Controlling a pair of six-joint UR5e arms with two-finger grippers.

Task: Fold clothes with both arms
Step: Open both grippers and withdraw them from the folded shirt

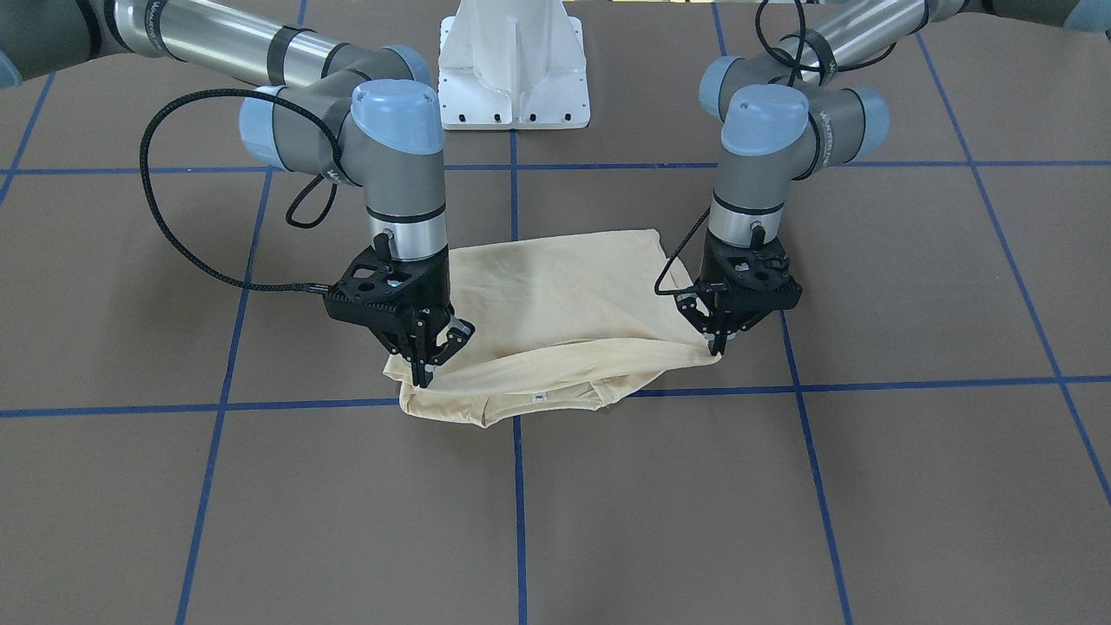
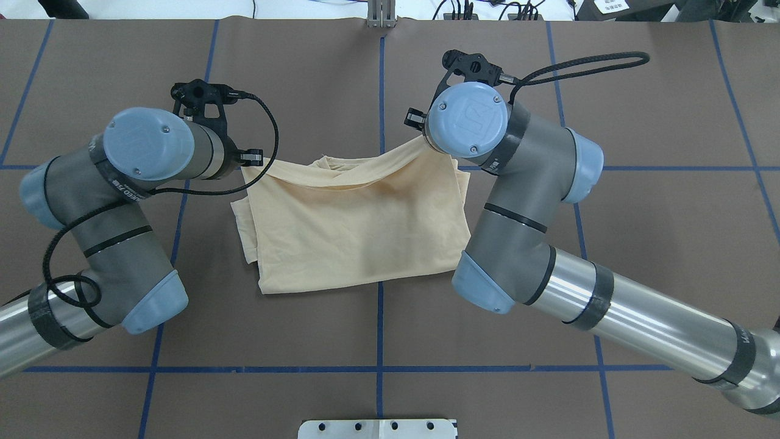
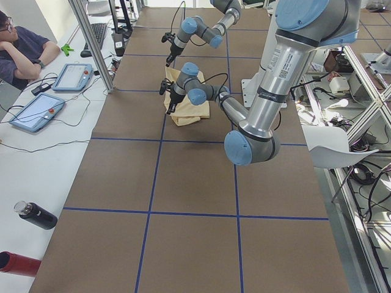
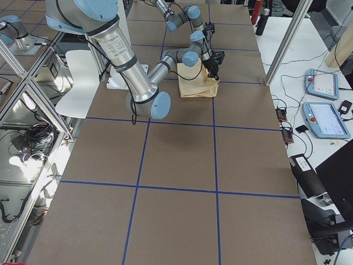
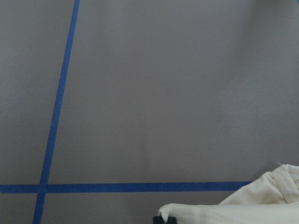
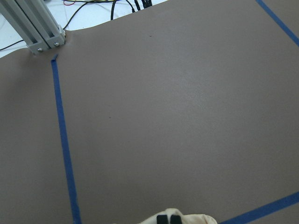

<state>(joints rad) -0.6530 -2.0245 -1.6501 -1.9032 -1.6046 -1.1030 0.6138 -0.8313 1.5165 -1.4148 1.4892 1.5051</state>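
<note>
Seemingly midway, black left gripper [image 1: 718, 345] and right gripper [image 1: 424, 373] are clenching the part-folded cream-yellow shirt [image 1: 555, 295] by its corners, more folding pending

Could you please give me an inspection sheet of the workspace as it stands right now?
Surface: brown table with a blue tape grid.
Job's things: cream shirt, partly folded, neck label showing on the operators' side.
Clutter: nothing seen.
Grippers: left gripper and right gripper each have their fingers shut on a shirt corner.
Cables: black cable loops off the right wrist, beside the shirt.
Surroundings: seated operator, tablets and a black bottle beside the table.
</note>
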